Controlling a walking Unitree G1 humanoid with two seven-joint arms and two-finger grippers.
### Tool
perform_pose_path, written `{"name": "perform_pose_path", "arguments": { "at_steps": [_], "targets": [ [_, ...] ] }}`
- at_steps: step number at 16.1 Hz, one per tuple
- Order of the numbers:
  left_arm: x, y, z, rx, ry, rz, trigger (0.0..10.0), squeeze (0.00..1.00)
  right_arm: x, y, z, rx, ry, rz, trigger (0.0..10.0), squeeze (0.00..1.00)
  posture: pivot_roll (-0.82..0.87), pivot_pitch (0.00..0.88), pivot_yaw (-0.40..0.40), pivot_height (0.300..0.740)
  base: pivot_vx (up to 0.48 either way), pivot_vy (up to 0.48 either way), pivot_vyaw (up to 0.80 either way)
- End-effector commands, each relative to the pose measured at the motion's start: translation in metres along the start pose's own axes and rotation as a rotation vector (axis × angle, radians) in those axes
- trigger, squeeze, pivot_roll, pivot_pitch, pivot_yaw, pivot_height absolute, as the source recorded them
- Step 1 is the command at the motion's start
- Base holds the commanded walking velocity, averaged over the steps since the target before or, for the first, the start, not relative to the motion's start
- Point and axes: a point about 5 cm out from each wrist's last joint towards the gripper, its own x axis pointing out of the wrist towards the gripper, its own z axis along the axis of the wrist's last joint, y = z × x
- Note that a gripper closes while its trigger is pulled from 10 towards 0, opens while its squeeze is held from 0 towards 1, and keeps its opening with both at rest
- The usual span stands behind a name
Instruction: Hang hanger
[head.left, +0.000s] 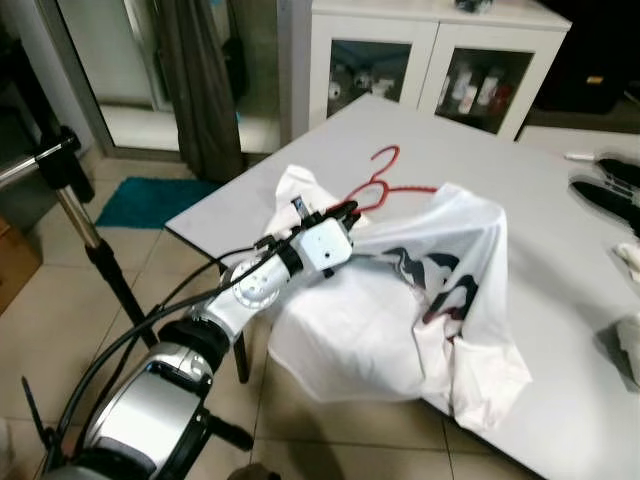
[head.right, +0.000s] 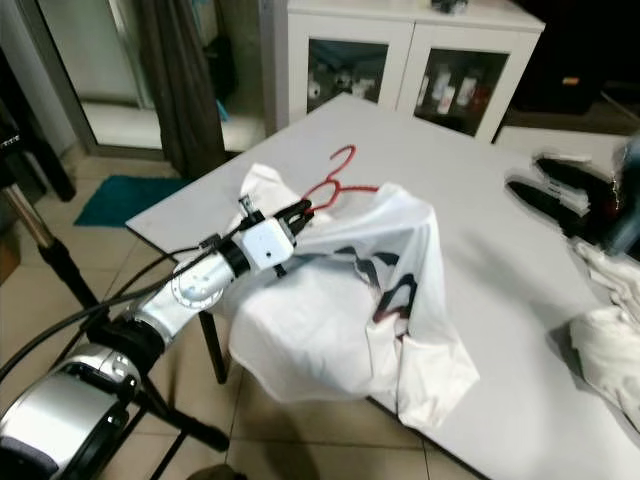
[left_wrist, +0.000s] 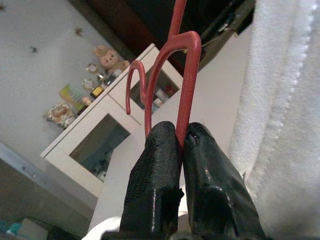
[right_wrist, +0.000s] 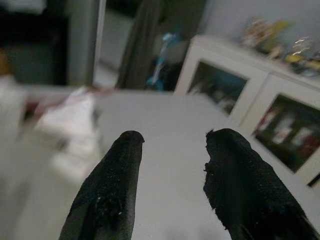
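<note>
Red hanger (head.left: 383, 183) pinched in left gripper (head.left: 347, 210) (white shirt (head.left: 400, 300) draped), right gripper (right_wrist: 172, 137) parted, empty.

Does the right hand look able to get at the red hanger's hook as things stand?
Probably yes. The red hanger's hook is exposed in the air beyond the white shirt; the open right hand faces bare tabletop, and the left hand grips lower.

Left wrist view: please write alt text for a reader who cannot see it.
Two black fingers are pressed shut on the thin wire of a red hanger, whose hook curls beyond them. White fabric hangs beside the fingers, and a white glass-door cabinet stands blurred behind.
</note>
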Motion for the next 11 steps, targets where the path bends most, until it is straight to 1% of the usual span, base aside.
{"name": "perform_pose_path", "arguments": {
  "at_steps": [1,4,6,7,9,11],
  "targets": [
    [0.004,-0.003,0.004,0.021,-0.019,-0.018,10.0,0.00,0.009,0.005,-0.007,0.019,0.043,0.009,10.0,0.00,0.00,0.000,-0.002,0.723,0.000,0.000,0.00],
    [0.003,-0.006,0.005,0.023,-0.024,-0.023,10.0,0.00,0.031,0.026,-0.008,0.036,0.060,0.100,10.0,0.00,0.00,0.000,-0.009,0.723,0.000,0.000,0.00],
    [0.000,-0.010,0.003,0.032,-0.023,-0.035,10.0,0.00,0.040,0.037,-0.006,0.051,0.081,0.186,10.0,0.00,0.00,0.000,-0.011,0.723,0.000,0.000,0.00],
    [-0.001,-0.013,0.002,0.042,-0.023,-0.048,10.0,0.00,0.042,0.039,-0.004,0.033,0.099,0.218,10.0,0.00,0.01,0.000,-0.014,0.723,0.000,0.000,0.00],
    [-0.001,-0.018,0.003,0.050,-0.029,-0.066,10.0,0.00,0.046,0.036,0.003,0.025,0.097,0.216,10.0,0.00,0.00,0.000,-0.013,0.723,0.000,0.000,0.00],
    [0.000,-0.022,0.005,0.054,-0.040,-0.079,10.0,0.00,0.053,0.030,0.018,0.053,0.062,0.194,10.0,0.00,0.00,0.000,-0.011,0.723,0.000,0.000,0.00]
  ]
}}
